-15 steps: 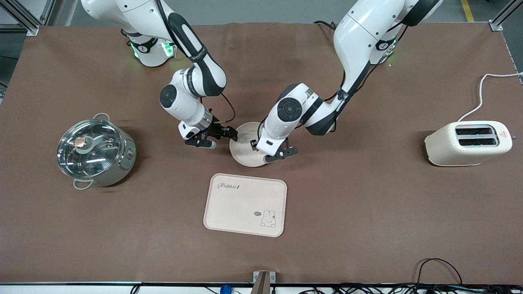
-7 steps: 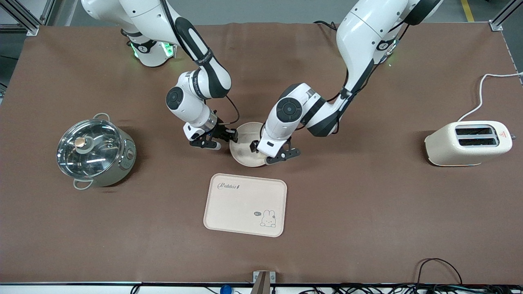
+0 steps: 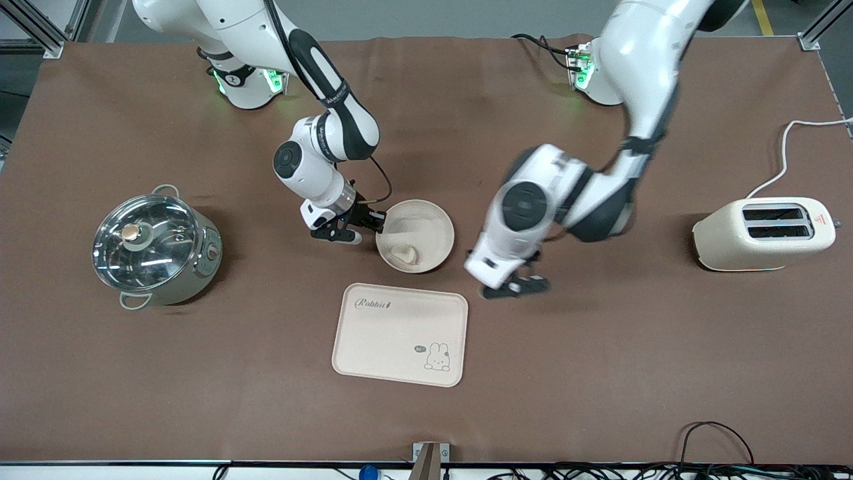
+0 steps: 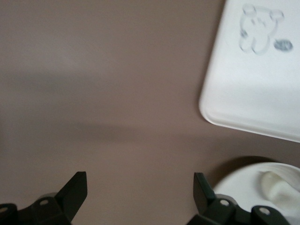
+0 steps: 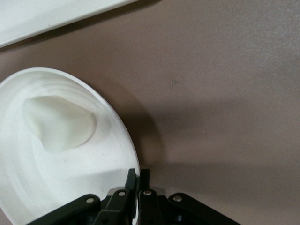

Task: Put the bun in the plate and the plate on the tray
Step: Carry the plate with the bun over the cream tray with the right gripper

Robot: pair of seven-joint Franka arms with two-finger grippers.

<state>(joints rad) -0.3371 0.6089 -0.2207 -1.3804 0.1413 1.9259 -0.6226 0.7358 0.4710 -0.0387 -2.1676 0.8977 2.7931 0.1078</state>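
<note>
The right gripper (image 3: 373,225) pinched the rim of the plate (image 3: 433,223), blocking that edge; the bun (image 3: 404,253) lay inside, near the tray-side rim. The left gripper (image 3: 512,287), fingers spread, hung over bare surface (image 3: 600,347) beside the tray (image 3: 373,340). A strip of surface separated plate and tray. The pot (image 3: 156,248) and toaster (image 3: 763,233) stood well apart at opposite ends.

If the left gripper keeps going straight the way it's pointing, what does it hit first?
Probably only bare table. The left gripper is open and points down at the brown surface beside the plate and tray, with nothing between its fingers. Its height above the table is unclear.
</note>
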